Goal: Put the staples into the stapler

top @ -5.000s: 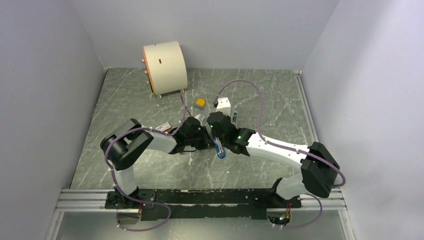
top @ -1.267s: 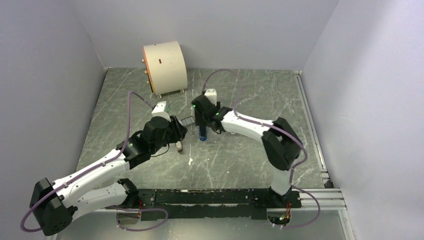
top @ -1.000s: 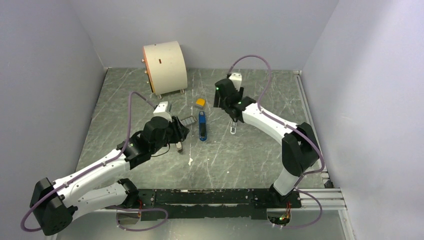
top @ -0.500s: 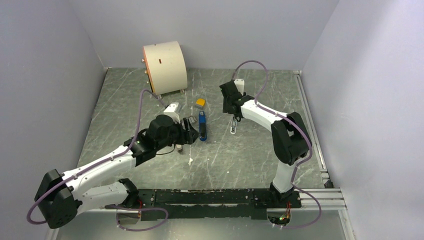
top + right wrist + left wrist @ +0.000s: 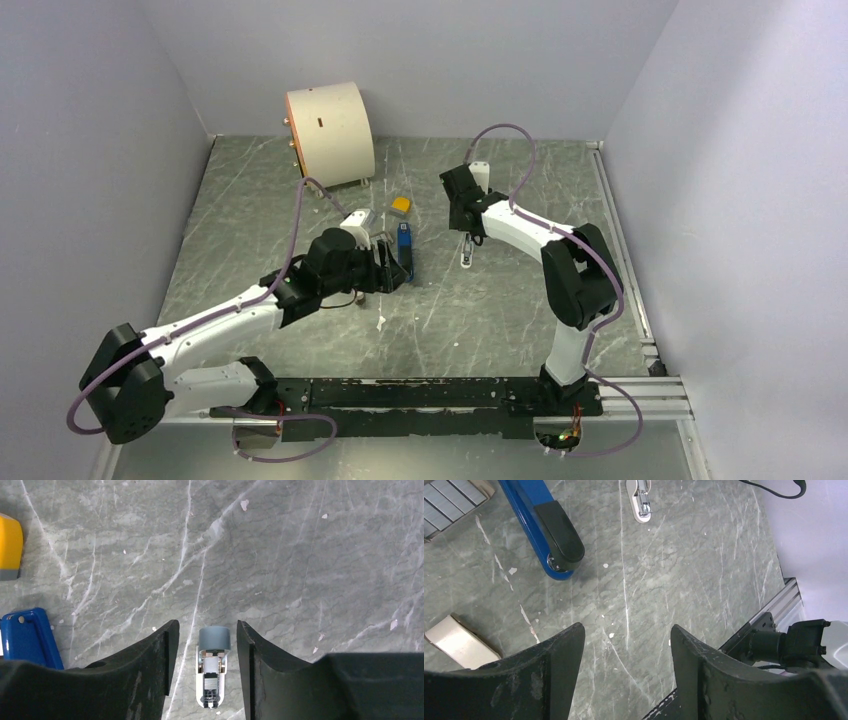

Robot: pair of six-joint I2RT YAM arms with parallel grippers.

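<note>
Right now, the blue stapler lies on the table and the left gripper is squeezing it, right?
Not squeezing. The left wrist view shows the left gripper open and empty, with the blue stapler lying on the table just ahead of it.

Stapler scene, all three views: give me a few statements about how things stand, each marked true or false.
1. The left gripper is open with nothing between its fingers. True.
2. The right gripper holds the stapler. False: the stapler lies on the table, and neither gripper holds it.
3. The right gripper's fingers stand on either side of a small silver piece with a grey cap. True; a gap shows on both sides.
4. The yellow block sits on top of the stapler. False: it lies on the table beyond the stapler's far end.
5. The staples are between the left gripper's fingers. False: they lie beside the stapler.
</note>
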